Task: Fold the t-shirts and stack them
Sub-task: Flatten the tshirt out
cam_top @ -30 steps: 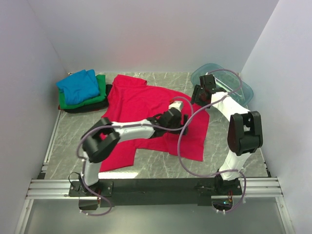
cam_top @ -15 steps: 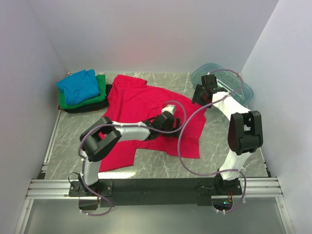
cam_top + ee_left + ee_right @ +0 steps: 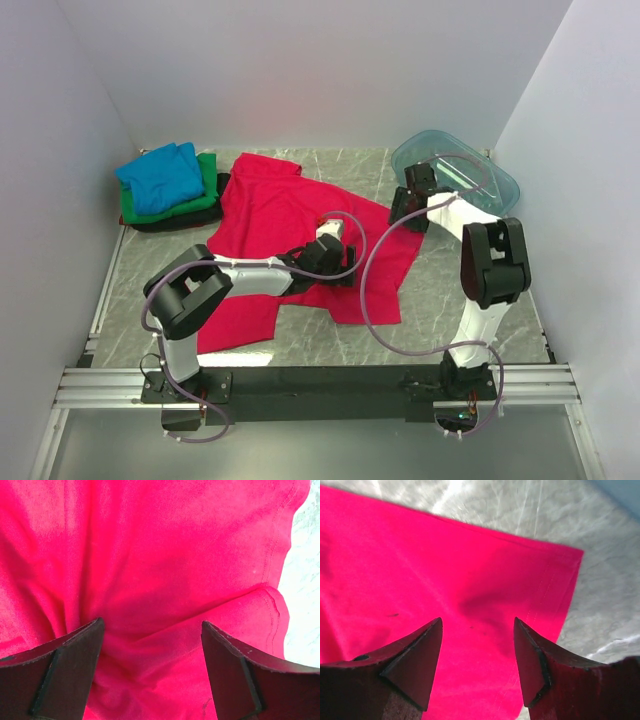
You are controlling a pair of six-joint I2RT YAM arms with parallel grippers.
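Note:
A bright red-pink t-shirt (image 3: 265, 210) lies spread and rumpled across the middle of the marble table. My left gripper (image 3: 333, 238) sits low over the shirt's right half. In the left wrist view its jaws (image 3: 151, 627) stand wide open astride a raised fold of red cloth (image 3: 175, 555). My right gripper (image 3: 407, 207) hovers at the shirt's far right corner. In the right wrist view it is open (image 3: 477, 622) above the hemmed corner (image 3: 420, 565), with nothing between its fingers. At the back left, a blue t-shirt (image 3: 160, 178) tops a green one (image 3: 207, 190) and a black one (image 3: 150, 222).
A clear teal plastic tub (image 3: 470, 165) stands at the back right, just behind the right gripper. Bare marble table (image 3: 600, 595) shows right of the shirt's hem. White walls close in on three sides. A purple cable loops over the shirt from each arm.
My left gripper has slid leftward over the shirt, and the shirt's right edge has drawn in to the left with it. The right gripper has dropped slightly toward the shirt's corner.

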